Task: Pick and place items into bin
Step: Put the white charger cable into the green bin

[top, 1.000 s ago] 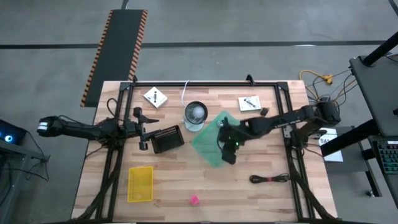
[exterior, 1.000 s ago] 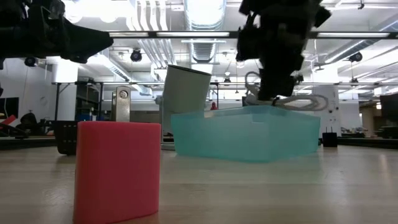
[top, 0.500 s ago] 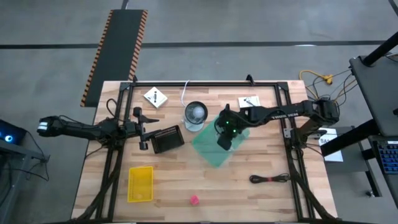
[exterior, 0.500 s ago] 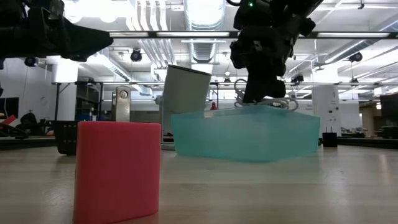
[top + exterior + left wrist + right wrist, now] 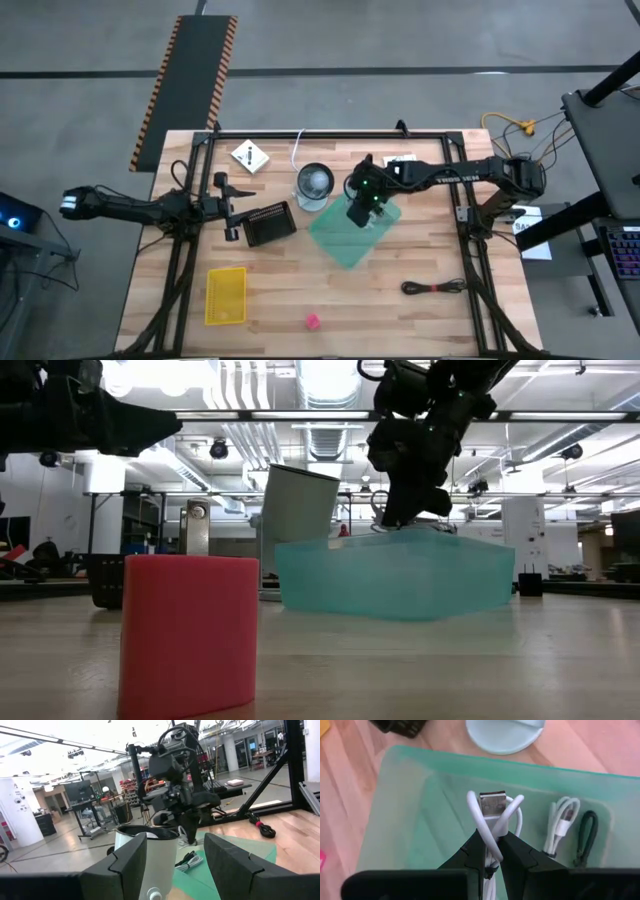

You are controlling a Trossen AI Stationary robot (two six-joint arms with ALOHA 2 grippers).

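"What's on the wooden table [image 5: 290, 290]?"

"A white desk lamp [image 5: 314, 185] stands near the back. A black mesh box [image 5: 266, 224] is just beside it."

"And that yellow thing?"

"A flat yellow basket [image 5: 226, 295], near the front. A striped mat [image 5: 188, 85] lies on the floor behind."

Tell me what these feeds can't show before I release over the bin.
- High view: the white USB cable is hidden under the right gripper.
- Low view: the teal bin wall blurs its contents.
- Right wrist view: its own fingers cover the cable's lower coil.
- Left gripper: open, waiting.
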